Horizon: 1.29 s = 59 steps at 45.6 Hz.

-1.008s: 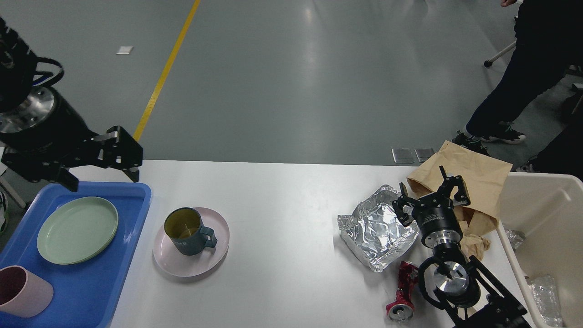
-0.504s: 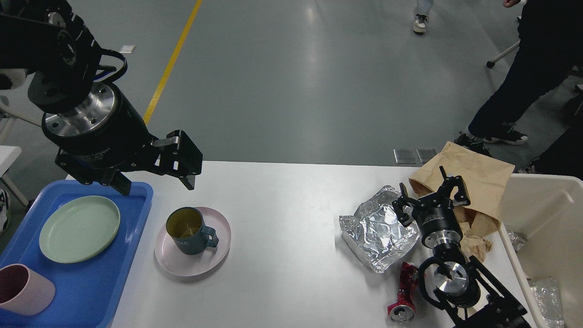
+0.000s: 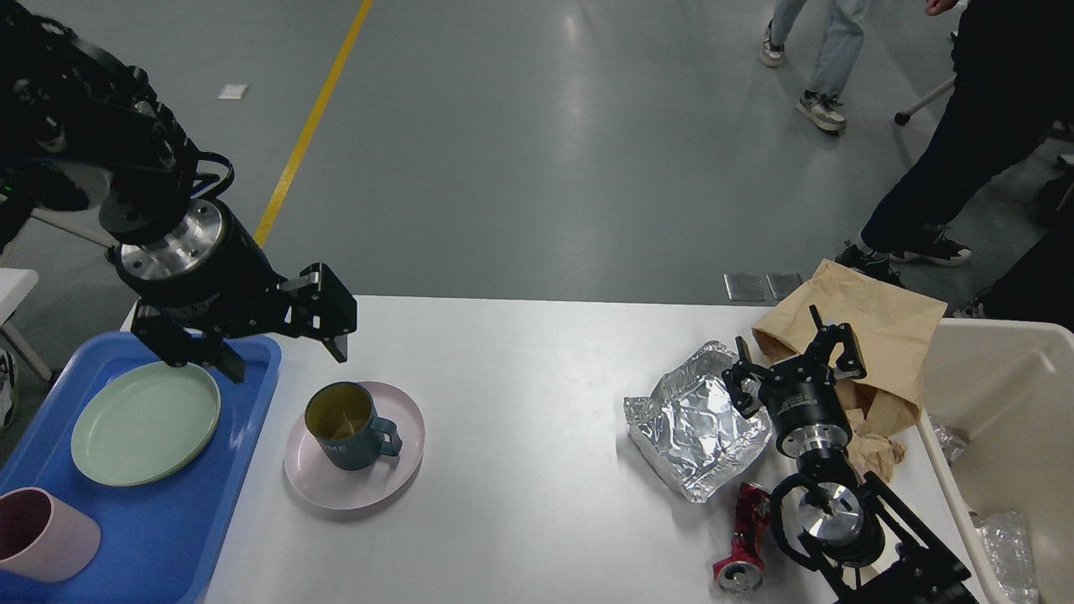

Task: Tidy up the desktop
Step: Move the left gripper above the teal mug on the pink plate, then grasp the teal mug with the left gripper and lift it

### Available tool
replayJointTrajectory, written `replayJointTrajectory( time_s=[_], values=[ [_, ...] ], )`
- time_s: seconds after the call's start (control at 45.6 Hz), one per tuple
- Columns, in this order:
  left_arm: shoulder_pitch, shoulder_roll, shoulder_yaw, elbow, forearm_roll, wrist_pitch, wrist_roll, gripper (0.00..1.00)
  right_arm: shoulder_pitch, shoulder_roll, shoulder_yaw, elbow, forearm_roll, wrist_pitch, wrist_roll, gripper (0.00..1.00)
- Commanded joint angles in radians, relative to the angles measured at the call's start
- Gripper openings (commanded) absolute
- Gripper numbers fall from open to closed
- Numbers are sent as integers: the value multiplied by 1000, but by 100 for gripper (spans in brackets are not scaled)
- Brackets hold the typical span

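The white desktop holds a dark teal mug standing on a pink plate. At the right lie crumpled silver foil, a brown paper bag and a crushed red can. My left gripper is open and empty. It hangs above the tray's far right corner, just behind and left of the mug. My right gripper is open and empty, between the foil and the paper bag.
A blue tray at the left holds a green plate and a pink cup. A beige bin with clear plastic waste stands at the right edge. People stand on the floor beyond the table.
My left arm swung in from the far left toward the mug, then dropped a little. The right arm has not moved. A person walked into view at the back.
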Motion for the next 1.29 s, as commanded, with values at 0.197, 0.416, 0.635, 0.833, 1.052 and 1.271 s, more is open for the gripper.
replayJointTrajectory(
  time_s=[0.197, 0.416, 0.635, 0.833, 1.052, 1.271],
  values=[
    [422, 38, -6, 241, -116, 218, 1, 95, -1, 0, 0, 0, 0, 0, 0, 100],
    [628, 48, -42, 363, -133, 378, 1, 95, -1, 0, 0, 0, 0, 0, 0, 100],
    [763, 32, -87, 491, -130, 387, 3, 95, -1, 0, 0, 0, 0, 0, 0, 100],
    [863, 26, -142, 596, -122, 389, 4, 95, 1, 0, 0, 0, 0, 0, 0, 100],
    [918, 14, -154, 634, -95, 389, -1, 92, 1, 0, 0, 0, 0, 0, 0, 100],
    [923, 12, -162, 634, -92, 395, 1, 52, 1, 0, 0, 0, 0, 0, 0, 100]
  ],
)
